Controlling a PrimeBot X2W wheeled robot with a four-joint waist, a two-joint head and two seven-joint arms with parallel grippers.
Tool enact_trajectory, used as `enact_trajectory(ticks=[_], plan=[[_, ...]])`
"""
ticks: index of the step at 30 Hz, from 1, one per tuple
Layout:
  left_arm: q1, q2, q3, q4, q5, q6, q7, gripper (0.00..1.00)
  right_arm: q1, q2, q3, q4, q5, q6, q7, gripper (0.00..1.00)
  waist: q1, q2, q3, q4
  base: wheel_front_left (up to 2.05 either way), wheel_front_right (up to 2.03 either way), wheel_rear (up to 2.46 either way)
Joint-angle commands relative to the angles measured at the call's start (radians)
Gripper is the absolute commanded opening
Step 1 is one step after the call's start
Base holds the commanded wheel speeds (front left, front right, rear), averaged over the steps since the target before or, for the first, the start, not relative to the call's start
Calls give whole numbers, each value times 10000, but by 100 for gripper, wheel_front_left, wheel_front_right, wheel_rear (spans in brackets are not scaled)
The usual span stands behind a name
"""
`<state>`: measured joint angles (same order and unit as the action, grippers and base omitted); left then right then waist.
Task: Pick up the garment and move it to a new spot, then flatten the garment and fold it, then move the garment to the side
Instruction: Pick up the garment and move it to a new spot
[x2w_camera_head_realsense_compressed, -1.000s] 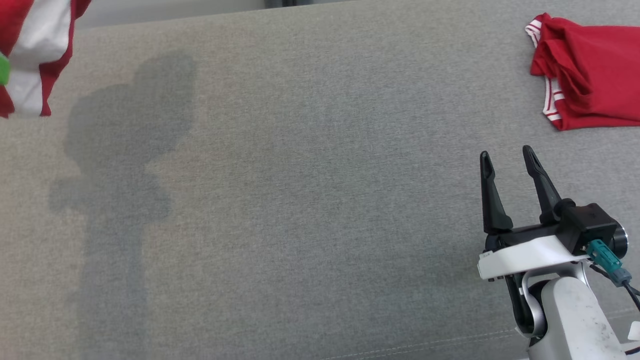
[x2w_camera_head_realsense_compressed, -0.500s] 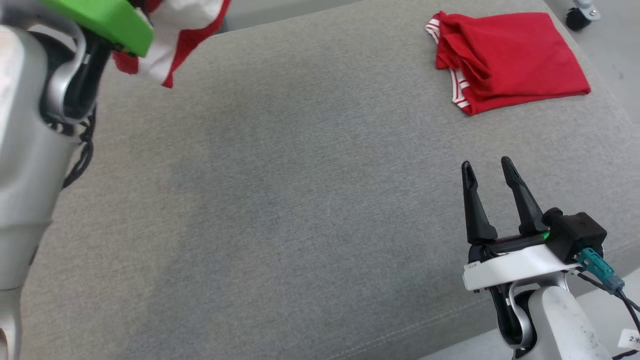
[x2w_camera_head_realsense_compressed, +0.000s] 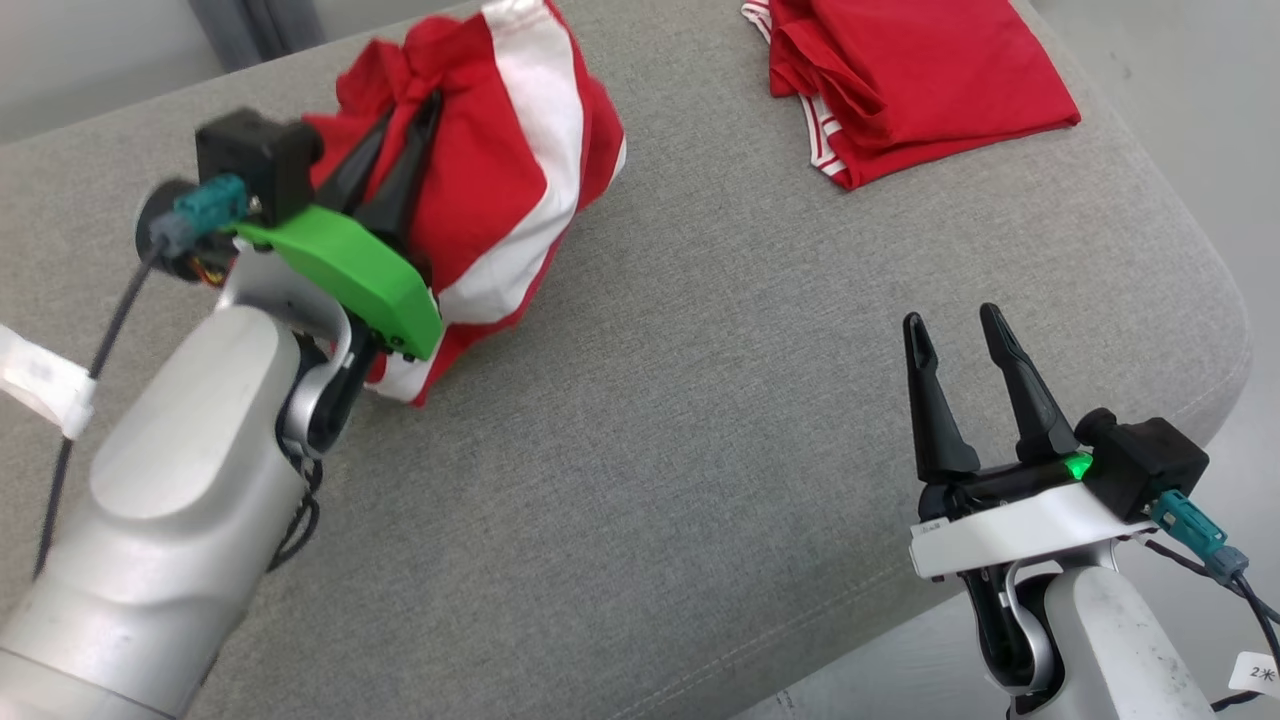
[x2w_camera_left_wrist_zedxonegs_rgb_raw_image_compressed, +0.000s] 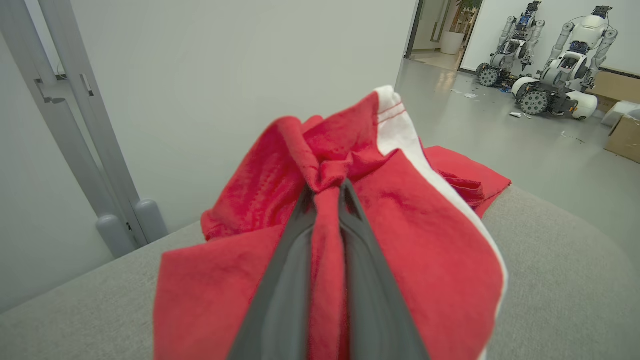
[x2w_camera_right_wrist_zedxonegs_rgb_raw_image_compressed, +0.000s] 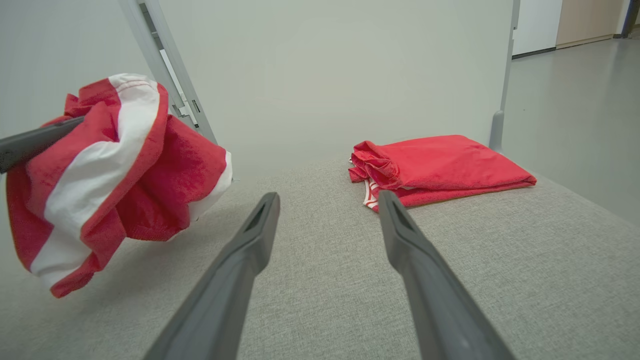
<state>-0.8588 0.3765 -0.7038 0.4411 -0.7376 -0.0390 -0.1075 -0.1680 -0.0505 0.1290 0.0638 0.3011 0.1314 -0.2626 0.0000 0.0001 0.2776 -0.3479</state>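
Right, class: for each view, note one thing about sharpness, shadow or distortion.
Head view: even light, left forearm slightly soft. Left wrist view: fingers of the left end effector blur near the lens. Right wrist view: striped garment casts a faint shadow on the cushion.

Two garments: one red-and-white striped garment (x2w_camera_head_realsense_compressed: 500, 190), one folded red garment (x2w_camera_head_realsense_compressed: 920, 80). Two grippers: left gripper (x2w_camera_head_realsense_compressed: 410, 110), right gripper (x2w_camera_head_realsense_compressed: 950, 318). One grey cushion (x2w_camera_head_realsense_compressed: 650, 450), two wheeled robots (x2w_camera_left_wrist_zedxonegs_rgb_raw_image_compressed: 560, 80).

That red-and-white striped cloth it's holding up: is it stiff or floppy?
Probably floppy: the red-and-white striped fabric garment droops in bunched folds from the left end effector. Likely light, since one pinched ridge carries it. It would probably slump, not roll.
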Motion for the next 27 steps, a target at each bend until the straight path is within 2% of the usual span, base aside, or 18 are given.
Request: enact_trajectory(ticks=[1,3,4,5,6,10,14,21,27], plan=[[315,-96,15,287,-95,31,-200,0,-33,-2,26,-24,61,-17,-27,100,0,-1,166,-141,0,0,0],[604,-261,-8,771,-178,5,-498,0,-57,-2,50,-16,98,-17,-27,100,0,-1,191,-159,0,0,0],[737,-318,-47,1005,-183,5,-584,7,-69,-2,70,-6,105,-17,-27,100,0,-1,190,-167,0,0,0],[846,-394,-96,1243,-152,-28,-734,49,-86,-2,82,9,111,-17,-27,100,0,-1,183,-166,0,0,0],[940,-486,-149,1448,-136,-84,-838,100,-114,-2,104,15,113,-17,-27,100,0,-1,171,-154,0,0,0],[906,-709,-168,1756,-1,-237,-1244,100,-65,-3,29,5,2,-17,-29,100,0,-1,22,37,0,0,0],[698,-693,248,1471,284,-81,-1529,100,91,-3,-81,38,-150,-17,-27,100,0,-1,-291,399,0,0,0],[1798,-479,2271,-564,1127,503,-1572,100,218,-6,-319,60,-452,-17,-27,100,0,-1,-1020,1269,0,0,0],[3344,-345,3734,-1788,1810,672,-1574,100,358,-9,-444,61,-708,-17,-29,100,0,-1,-1498,2047,0,0,0]])
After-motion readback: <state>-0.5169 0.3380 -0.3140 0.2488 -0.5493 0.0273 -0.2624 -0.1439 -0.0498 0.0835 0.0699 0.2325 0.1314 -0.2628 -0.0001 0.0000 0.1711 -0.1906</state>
